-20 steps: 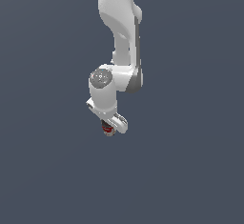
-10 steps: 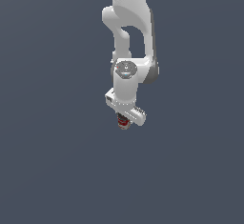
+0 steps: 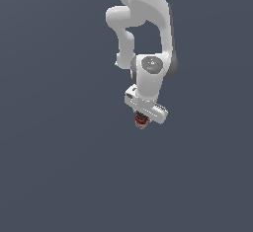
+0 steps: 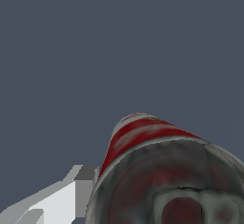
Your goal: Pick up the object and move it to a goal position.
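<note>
The claw (image 3: 142,119) is shut on the can (image 3: 142,122), which hangs just under it, up in the air. Half a second ago the claw and can sat nearer the middle of the exterior view; now they are a bit more to that view's right and a little higher. One second ago they were more to the left still. The arm (image 3: 148,38) has turned too, so its round joint now faces the camera more.

There is one arm, one claw and one can. All around is plain dark grey floor (image 3: 54,167).

In the exterior view the can is tiny, and only its red band and pale end peek out below the claw. The fingers are too small to tell apart there. The top of the arm is cut off by the picture edge.

In the wrist view the can (image 4: 157,170) is very close and blurry, with red and white stripes and a grey round end. It is cut off at the edge. One white finger (image 4: 62,201) shows beside it, touching it.
</note>
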You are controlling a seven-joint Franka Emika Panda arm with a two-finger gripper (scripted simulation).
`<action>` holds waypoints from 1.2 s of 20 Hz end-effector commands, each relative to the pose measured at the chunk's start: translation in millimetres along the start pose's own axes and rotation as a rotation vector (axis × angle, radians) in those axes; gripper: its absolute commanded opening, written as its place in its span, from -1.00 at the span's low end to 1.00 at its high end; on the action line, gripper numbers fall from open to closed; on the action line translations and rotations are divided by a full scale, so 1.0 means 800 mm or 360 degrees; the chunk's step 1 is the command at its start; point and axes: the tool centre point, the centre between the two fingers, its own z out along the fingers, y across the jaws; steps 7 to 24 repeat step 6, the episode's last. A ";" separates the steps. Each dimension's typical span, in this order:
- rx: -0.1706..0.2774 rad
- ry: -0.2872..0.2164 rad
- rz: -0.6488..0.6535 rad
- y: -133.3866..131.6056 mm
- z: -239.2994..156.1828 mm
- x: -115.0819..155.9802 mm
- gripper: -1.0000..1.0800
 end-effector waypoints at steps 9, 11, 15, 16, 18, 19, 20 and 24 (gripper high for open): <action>0.0004 0.0004 0.0004 -0.007 -0.003 -0.007 -1.00; 0.0004 0.0004 0.0004 -0.007 -0.003 -0.007 -1.00; 0.0004 0.0004 0.0004 -0.007 -0.003 -0.007 -1.00; 0.0004 0.0004 0.0004 -0.007 -0.003 -0.007 -1.00; 0.0004 0.0004 0.0004 -0.007 -0.003 -0.007 -1.00; 0.0004 0.0004 0.0004 -0.007 -0.003 -0.007 -1.00; 0.0004 0.0004 0.0004 -0.007 -0.003 -0.007 -1.00; 0.0004 0.0004 0.0004 -0.007 -0.003 -0.007 -1.00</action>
